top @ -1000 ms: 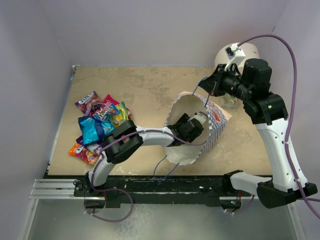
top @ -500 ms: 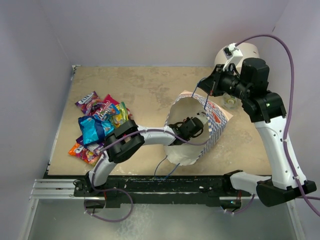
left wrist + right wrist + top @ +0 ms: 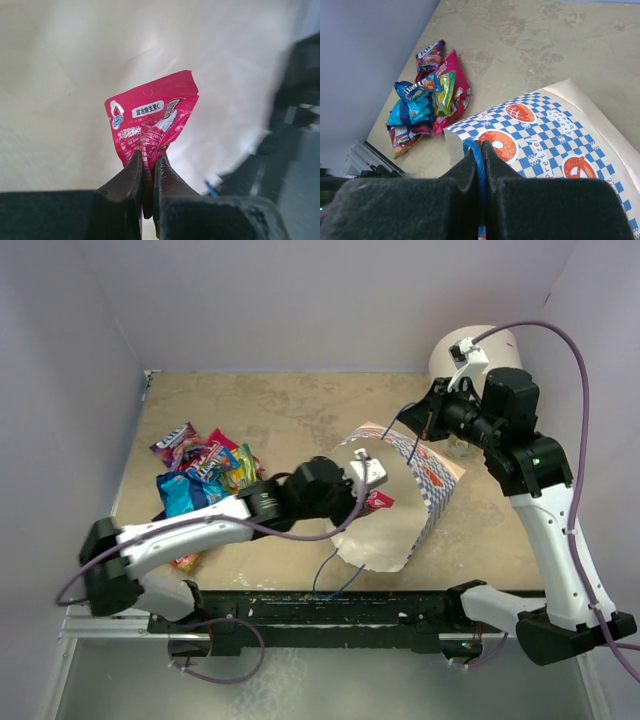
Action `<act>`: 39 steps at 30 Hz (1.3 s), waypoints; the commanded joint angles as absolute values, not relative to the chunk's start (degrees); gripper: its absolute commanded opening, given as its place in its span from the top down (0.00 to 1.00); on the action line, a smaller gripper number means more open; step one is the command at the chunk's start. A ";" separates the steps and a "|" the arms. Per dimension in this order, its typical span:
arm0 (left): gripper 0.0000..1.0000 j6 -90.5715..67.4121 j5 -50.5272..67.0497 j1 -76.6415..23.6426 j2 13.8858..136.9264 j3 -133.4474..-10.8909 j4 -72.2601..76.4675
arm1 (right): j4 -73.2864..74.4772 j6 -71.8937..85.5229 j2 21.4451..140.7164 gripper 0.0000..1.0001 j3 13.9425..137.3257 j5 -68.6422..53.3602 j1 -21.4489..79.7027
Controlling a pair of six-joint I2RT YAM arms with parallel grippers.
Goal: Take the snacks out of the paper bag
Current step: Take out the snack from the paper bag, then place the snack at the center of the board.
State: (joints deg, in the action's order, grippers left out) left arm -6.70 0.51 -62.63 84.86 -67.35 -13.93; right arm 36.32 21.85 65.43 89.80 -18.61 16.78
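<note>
The paper bag (image 3: 420,490) lies tilted on the table, its white mouth facing the near left and its blue-and-white checked side (image 3: 545,135) up. My right gripper (image 3: 481,150) is shut on the bag's blue cord handle (image 3: 478,159) and holds it up at the far rim (image 3: 418,428). At the bag's mouth, my left gripper (image 3: 146,161) is shut on the lower corner of a red snack packet (image 3: 150,117), which hangs just over the white lining (image 3: 379,502). Several other snacks (image 3: 200,480) lie heaped on the table at the left (image 3: 425,97).
A large white cylinder (image 3: 485,348) stands at the back right behind the right arm. A small clear object (image 3: 462,446) sits next to the bag's far side. Grey walls close in the table on the left, back and right.
My left gripper shut on the red packet inside the bag and drew back toward the mouth. The left arm's elbow swung far left. The bag sagged flatter.
</note>
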 commanded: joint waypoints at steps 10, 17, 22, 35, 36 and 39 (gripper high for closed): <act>1.00 -11.00 -23.94 -61.94 53.48 -74.74 -36.35 | 30.52 22.33 65.29 1.00 86.70 -17.66 16.87; 1.00 -8.83 -27.78 -37.36 63.32 -78.60 -39.36 | 30.59 23.77 64.41 1.00 86.51 -17.29 16.87; 1.00 -8.49 -32.62 -25.24 73.40 -81.24 -37.34 | 30.72 24.82 64.03 1.00 87.07 -16.61 16.87; 1.00 -4.33 -26.83 -6.54 91.30 -78.92 -34.91 | 33.54 27.04 67.72 1.00 91.30 -20.66 16.85; 1.00 -2.21 -25.38 -6.28 91.53 -78.26 -33.72 | 33.60 26.98 67.76 1.00 91.32 -20.73 16.83; 0.99 -2.06 -23.35 -6.24 92.68 -77.20 -32.89 | 33.75 26.98 67.76 1.00 91.32 -21.11 16.87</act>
State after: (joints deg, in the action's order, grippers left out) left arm -5.17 -28.32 -6.31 92.20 -78.08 -36.56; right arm 34.17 26.48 68.05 88.84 -19.16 16.78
